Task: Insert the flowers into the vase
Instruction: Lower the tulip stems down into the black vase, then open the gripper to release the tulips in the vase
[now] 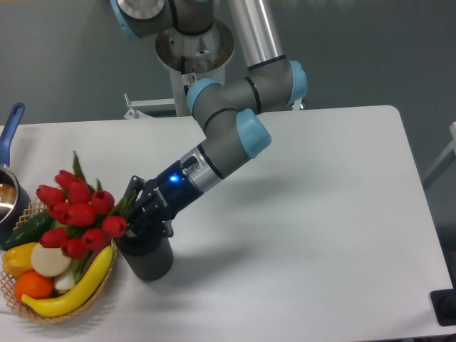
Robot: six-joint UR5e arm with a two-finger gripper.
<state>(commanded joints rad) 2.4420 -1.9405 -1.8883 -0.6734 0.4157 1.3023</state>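
Mounted high and fixed, in front of the white table [306, 235], looking down at a slant toward the arm's base [194, 53] and the grey wall behind. Set at middle range: far edge and right end of the tabletop inside the frame, left end cut off (basket [43, 313] and blue-handled pot [10, 149] only partly shown), near edge clipped at the bottom. Only this single view, so no overlap with another.

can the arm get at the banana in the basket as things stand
Probably not right away: the end effector sits at the vase with the flowers, whose buds hang over the basket. The banana itself lies exposed at the front.
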